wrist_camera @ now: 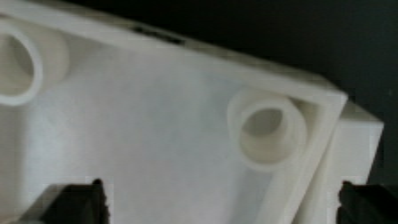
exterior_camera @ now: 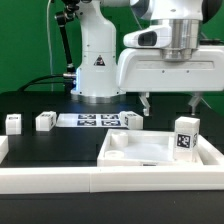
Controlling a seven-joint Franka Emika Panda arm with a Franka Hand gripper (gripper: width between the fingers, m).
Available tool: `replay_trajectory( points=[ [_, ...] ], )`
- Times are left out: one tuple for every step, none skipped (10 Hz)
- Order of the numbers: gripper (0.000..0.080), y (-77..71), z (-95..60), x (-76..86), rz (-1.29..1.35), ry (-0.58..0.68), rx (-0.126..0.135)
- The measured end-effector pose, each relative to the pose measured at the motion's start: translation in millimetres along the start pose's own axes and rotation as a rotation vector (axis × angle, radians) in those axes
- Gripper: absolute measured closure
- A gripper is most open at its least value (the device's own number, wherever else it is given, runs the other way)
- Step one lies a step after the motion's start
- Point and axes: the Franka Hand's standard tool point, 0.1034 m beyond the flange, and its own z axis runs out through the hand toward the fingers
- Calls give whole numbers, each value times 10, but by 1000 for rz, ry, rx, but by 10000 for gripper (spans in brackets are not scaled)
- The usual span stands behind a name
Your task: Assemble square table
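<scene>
- White plastic square tabletop (exterior_camera: 140,152) lies flat on the black surface (exterior_camera: 50,148) at about 5 o'clock in the exterior view. Its hollow side faces up with the raised rim showing. I judge it is kept this way so the round sockets (wrist_camera: 267,130) in the wrist view stay open to receive legs.
- Fingers (exterior_camera: 147,101) hang spread wide above the far part of the tabletop and clamp on nothing. In the wrist view their dark tips stand either side of a socket corner, clear of the plastic. This looks like lining up over the part, not a grasp.
- One tagged standing leg (exterior_camera: 185,136) is upright at the tabletop's 3 o'clock corner, just below the finger on that side. I cannot tell whether it is seated in a socket.
- Three loose legs wait on the surface. The outer leg (exterior_camera: 14,123) and second leg (exterior_camera: 45,121) are at 9 o'clock, well apart from the tabletop. The third leg (exterior_camera: 132,119) is near the dial's centre, just beyond the far rim.
- Marker board (exterior_camera: 93,120) lies flat between the second and third legs, in front of the arm's base (exterior_camera: 97,65).
- The long border rail (exterior_camera: 90,185) runs along 6 o'clock just beside the tabletop's near rim, so there is little room to slide it that way.
- Bare black surface at 8 o'clock offers the freest room.
- A straight descent looks tight on the 3 o'clock side, where the standing leg could be knocked.
</scene>
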Motion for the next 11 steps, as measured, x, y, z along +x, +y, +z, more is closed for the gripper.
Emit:
replay_trajectory(
  points=[
    [151,-50,-25,-114,-10,-6,3],
    [151,-62,-16,-172,-11,-13,4],
    [151,-64,1,-214,-11,-20,4],
    [151,-72,14,-271,-13,-27,4],
    [151,-75,27,-314,-14,-34,4],
    [151,-84,45,-379,-25,-40,3],
    [151,-110,77,-502,-94,-47,0],
    [151,-107,98,-627,-184,-63,3],
    [151,-92,102,-682,-229,-54,5],
    [151,-97,120,-762,-233,-57,6],
    [151,-103,131,-798,-233,-63,6]
  ],
)
